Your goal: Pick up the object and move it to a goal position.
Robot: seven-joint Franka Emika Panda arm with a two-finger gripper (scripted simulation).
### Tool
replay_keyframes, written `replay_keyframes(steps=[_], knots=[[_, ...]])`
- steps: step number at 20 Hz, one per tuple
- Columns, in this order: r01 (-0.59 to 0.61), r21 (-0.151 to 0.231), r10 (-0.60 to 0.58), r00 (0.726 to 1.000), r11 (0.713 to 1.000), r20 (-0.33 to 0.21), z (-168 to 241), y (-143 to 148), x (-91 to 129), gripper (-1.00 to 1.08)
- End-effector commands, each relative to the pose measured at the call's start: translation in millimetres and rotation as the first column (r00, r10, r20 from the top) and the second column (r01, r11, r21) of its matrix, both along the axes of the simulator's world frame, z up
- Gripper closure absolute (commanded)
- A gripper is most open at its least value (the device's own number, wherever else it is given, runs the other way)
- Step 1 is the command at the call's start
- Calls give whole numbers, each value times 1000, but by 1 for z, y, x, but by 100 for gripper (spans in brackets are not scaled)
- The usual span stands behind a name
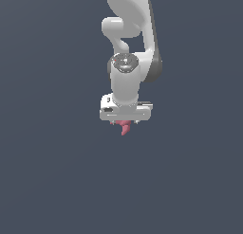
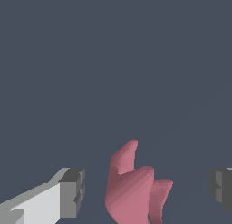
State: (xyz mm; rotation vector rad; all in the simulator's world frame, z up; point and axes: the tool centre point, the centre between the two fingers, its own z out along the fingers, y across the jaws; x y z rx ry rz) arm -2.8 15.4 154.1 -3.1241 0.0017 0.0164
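Observation:
The object point(image 1: 125, 129) is a small pinkish-red piece with curved, pointed prongs. In the exterior view it pokes out just below the white gripper point(image 1: 124, 122), which points down over it. In the wrist view the object point(image 2: 131, 189) stands between the two grey fingertips point(image 2: 72, 191), with a clear gap on each side. The gripper point(image 2: 147, 189) is open and straddles the object without touching it. The fingers are mostly hidden behind the hand in the exterior view.
The white arm point(image 1: 128, 53) rises above the gripper in the upper middle of the exterior view. A plain dark grey-blue surface point(image 1: 57, 171) fills everything else.

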Motion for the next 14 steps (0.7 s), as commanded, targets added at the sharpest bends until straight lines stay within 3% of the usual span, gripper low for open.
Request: replay_keyframes(steps=[1,14], knots=[[0,0,0,1000,1000,0,0,0,0,-92],[32,25,-32,999,999,28,9,-11,6,-92]])
